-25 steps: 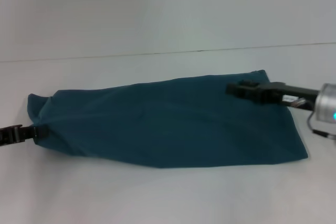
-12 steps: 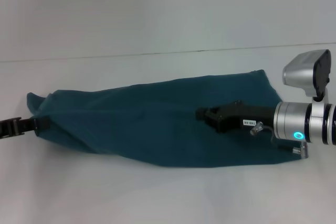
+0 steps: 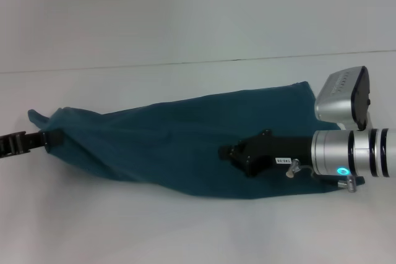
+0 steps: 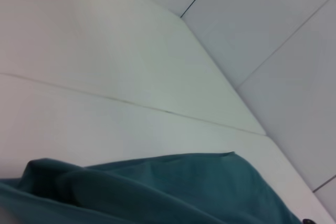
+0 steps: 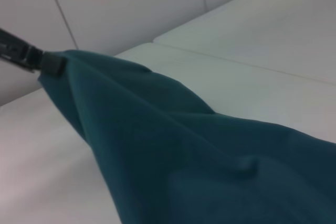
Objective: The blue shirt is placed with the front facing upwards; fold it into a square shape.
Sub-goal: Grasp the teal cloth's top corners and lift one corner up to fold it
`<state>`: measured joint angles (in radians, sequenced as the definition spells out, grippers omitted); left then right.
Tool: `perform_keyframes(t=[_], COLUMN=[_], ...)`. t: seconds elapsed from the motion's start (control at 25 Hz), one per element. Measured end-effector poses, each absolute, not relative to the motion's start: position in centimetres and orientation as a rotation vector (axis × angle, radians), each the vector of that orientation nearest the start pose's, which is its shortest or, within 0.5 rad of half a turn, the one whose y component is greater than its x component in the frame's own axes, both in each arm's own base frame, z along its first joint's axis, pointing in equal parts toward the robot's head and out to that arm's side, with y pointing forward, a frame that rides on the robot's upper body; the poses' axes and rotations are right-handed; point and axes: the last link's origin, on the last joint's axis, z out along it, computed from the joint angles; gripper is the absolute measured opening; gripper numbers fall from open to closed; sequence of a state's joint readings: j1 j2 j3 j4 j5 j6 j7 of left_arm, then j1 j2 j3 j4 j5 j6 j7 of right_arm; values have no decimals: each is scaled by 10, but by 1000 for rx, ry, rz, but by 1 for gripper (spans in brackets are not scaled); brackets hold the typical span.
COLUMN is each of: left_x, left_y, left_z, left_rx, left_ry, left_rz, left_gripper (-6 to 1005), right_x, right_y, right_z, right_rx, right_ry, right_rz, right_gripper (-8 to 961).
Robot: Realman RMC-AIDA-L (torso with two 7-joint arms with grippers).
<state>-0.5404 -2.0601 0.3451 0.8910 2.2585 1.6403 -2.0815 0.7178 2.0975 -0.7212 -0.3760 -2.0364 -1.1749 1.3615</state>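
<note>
We see our left claw (image 3: 46, 140) pinching the shirt (image 3: 161, 146) at its left end | right claw (image 3: 232, 153) over the cloth's right half, whether it grips we cannot tell | shirt lies stretched between them on the desk (image 3: 185, 227), one long band | square fold, we judge, not yet made

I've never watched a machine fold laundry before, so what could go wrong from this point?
The left gripper pinches only the very end of the blue shirt, so a pull could slip the cloth free. The right gripper reaches across the middle of the long folded band, which already lies skewed and wrinkled on the table; the next fold could come out lopsided instead of square.
</note>
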Motion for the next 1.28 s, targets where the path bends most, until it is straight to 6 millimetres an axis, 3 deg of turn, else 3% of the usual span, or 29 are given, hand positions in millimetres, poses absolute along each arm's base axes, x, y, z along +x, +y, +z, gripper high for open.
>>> perform_keyframes(t=[0.52,0.96,1.28], left_x=[-287,-288,-288], left_y=[341,342,343], left_z=[82,87,89], left_rx=[-2297,-2294,-2289], left_ry=[-1417,-1398,-1391], left_rz=[-754,-760,-761], left_gripper=[32,32,32], right_x=[231,211,199], right_y=[386,399,403], right_z=[-86,-87,-103], right_rx=[-2680,-2674,-2710], right_ry=[672,617,554], right_rz=[401,419,325], right_gripper=[-1,0,0])
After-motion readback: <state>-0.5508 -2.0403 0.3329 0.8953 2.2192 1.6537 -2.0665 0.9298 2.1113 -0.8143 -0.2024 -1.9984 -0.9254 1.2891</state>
